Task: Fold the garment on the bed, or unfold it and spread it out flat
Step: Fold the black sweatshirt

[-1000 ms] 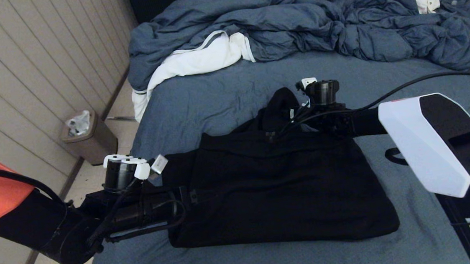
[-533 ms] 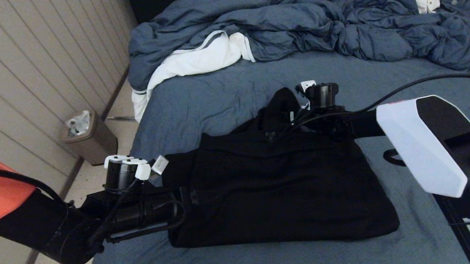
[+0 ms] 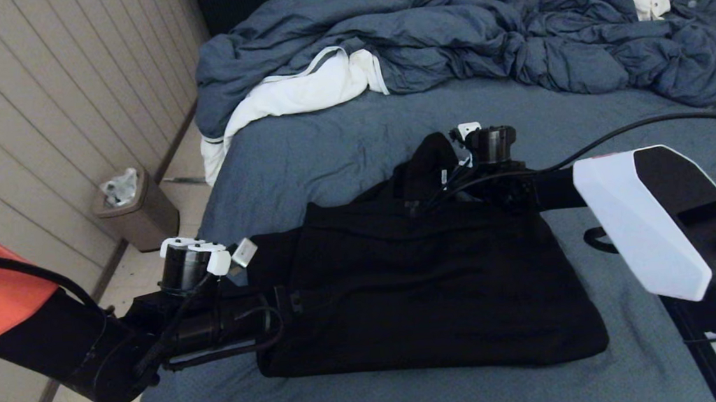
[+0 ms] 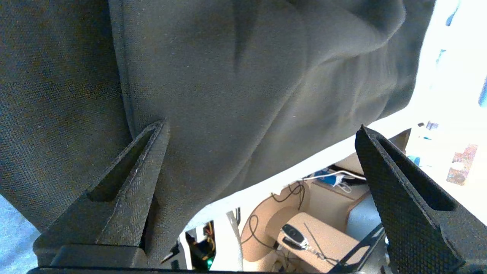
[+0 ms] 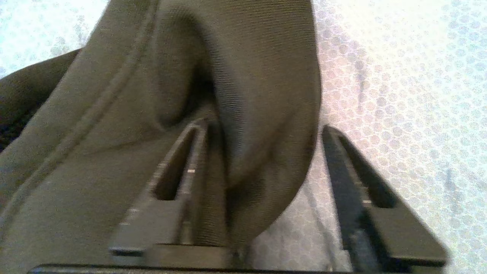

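So the black hoodie (image 3: 422, 292) is lying on the near part of the bed (image 3: 340, 138), folded into a rough rectangle with its long side running left to right, and the two arms sit at opposite corners of it. Nearest is the left gripper (image 4: 262, 152), at the near-left edge of the cloth: its fingers are spread wide, one finger (image 4: 129, 182) pressed against the fabric and the other out in free air, so it isn't holding anything. Further back, the right gripper (image 5: 262, 152) is at the far edge, where the hood bunches up into a hump. Its fingers are about halfway in with a fold of hoodie between them, one touching the cloth and the other a bit off it, so I'd say that pinch isn't finished
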